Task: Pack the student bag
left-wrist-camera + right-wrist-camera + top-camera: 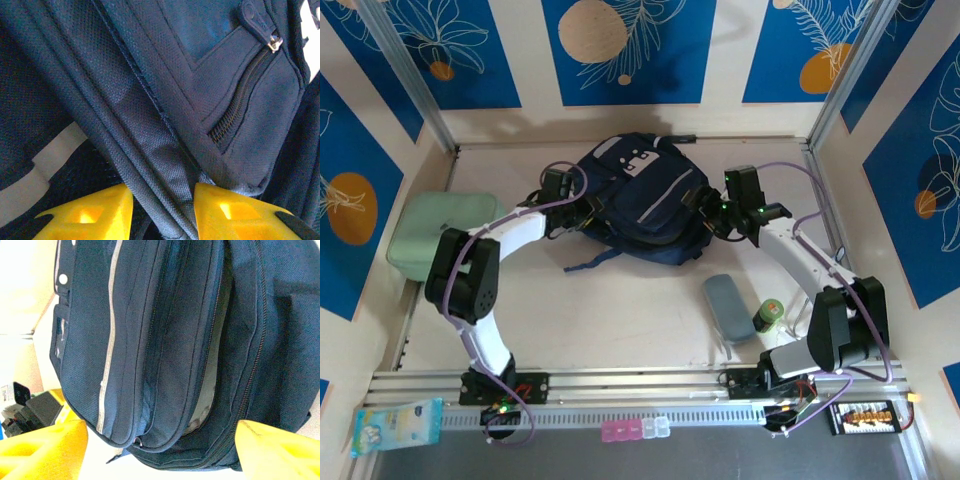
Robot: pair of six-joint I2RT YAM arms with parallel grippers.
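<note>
Cream walls [525, 60] all around, hung with blue panels [660, 80] drawn with white leaves and orange discs. 2 grey metal posts [410, 80] slant up from the back corners. The tabletop [620, 315] is pale beige and evenly lit, with a ribbed aluminium rail [650, 382] along its near edge.

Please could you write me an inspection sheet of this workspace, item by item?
Surface: beige table, no spills seen.
Job's things: dark blue backpack at the back, one zip looks open.
Clutter: green case at left; grey pouch and small green bottle at right; tissue pack on the near rail.
Grippers: left gripper has a backpack fold between its fingers, grip unclear; right gripper open, at the backpack's side.
Cables: purple cables along both arms.
Surroundings: blue wall panels with leaf drawings.
</note>
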